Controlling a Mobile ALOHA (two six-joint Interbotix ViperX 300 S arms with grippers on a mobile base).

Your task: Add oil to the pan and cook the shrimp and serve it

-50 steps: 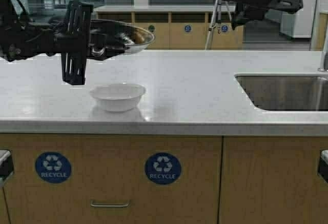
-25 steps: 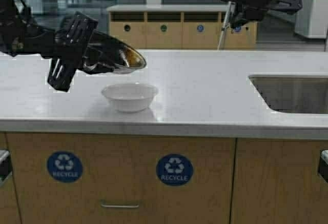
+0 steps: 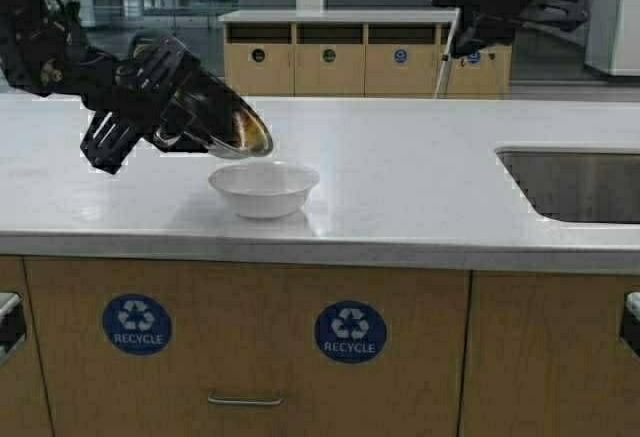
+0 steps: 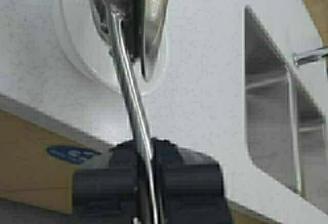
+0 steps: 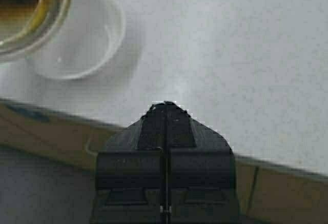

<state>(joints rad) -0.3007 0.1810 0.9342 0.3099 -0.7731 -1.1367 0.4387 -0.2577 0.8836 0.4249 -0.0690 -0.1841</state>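
Observation:
My left gripper (image 3: 140, 107) is shut on the pan's metal handle (image 4: 128, 90) and holds the steel pan (image 3: 225, 122) in the air, tipped steeply with its low rim just over the white bowl (image 3: 263, 189). Brownish-yellow oil shows on the pan's lower inside (image 5: 23, 1). I cannot make out the shrimp. The oil jug is out of view. The bowl (image 5: 77, 34) looks empty in the right wrist view. My right gripper (image 3: 465, 42) is shut and empty, held high at the upper right; its closed tips (image 5: 165, 106) hang over the counter's front edge.
The white counter (image 3: 400, 187) has a steel sink (image 3: 570, 182) sunk in at the right. Its front edge drops to wooden cabinets with recycle labels (image 3: 350, 332). More cabinets stand far behind.
The robot has moved, and the scene has shifted right in the high view. My left gripper has lowered the pan and tipped it from nearly level to steeply down over the bowl.

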